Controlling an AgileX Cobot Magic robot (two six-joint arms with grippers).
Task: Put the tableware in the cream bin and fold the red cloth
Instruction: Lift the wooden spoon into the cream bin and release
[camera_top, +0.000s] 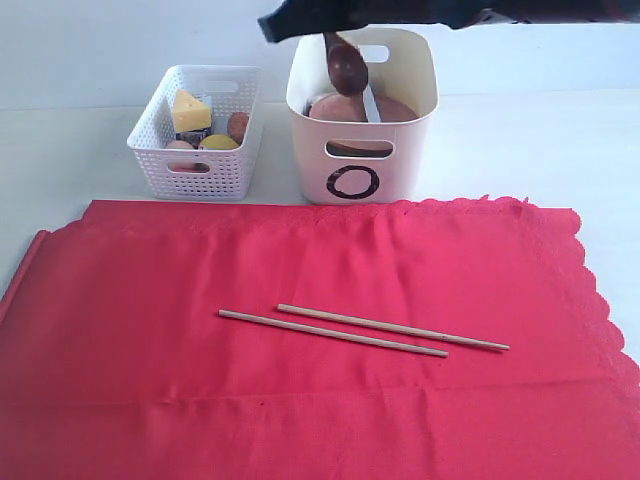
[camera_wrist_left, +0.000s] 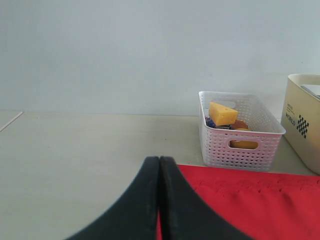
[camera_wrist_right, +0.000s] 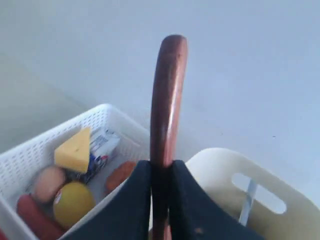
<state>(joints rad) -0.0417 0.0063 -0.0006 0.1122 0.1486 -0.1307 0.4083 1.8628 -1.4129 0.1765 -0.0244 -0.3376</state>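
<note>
My right gripper (camera_wrist_right: 161, 167) is shut on the brown wooden spoon (camera_wrist_right: 166, 100). In the exterior view that spoon (camera_top: 345, 62) hangs bowl-down over the cream bin (camera_top: 362, 170), under the dark arm at the top edge. Inside the bin I see a brown plate (camera_top: 345, 108) and a metal knife (camera_top: 371, 103). Two thin wooden chopsticks (camera_top: 360, 330) lie side by side on the red cloth (camera_top: 150, 340), which is spread flat across the table. My left gripper (camera_wrist_left: 159, 162) is shut and empty, high over the bare table beside the cloth; the exterior view does not show it.
A white lattice basket (camera_top: 196, 175) left of the cream bin holds a cheese wedge (camera_top: 190, 110), a sausage, an egg and a lemon. Bare pale table (camera_wrist_left: 75, 165) lies left of the cloth and behind it. The cloth's scalloped edge (camera_top: 595, 300) runs down the right.
</note>
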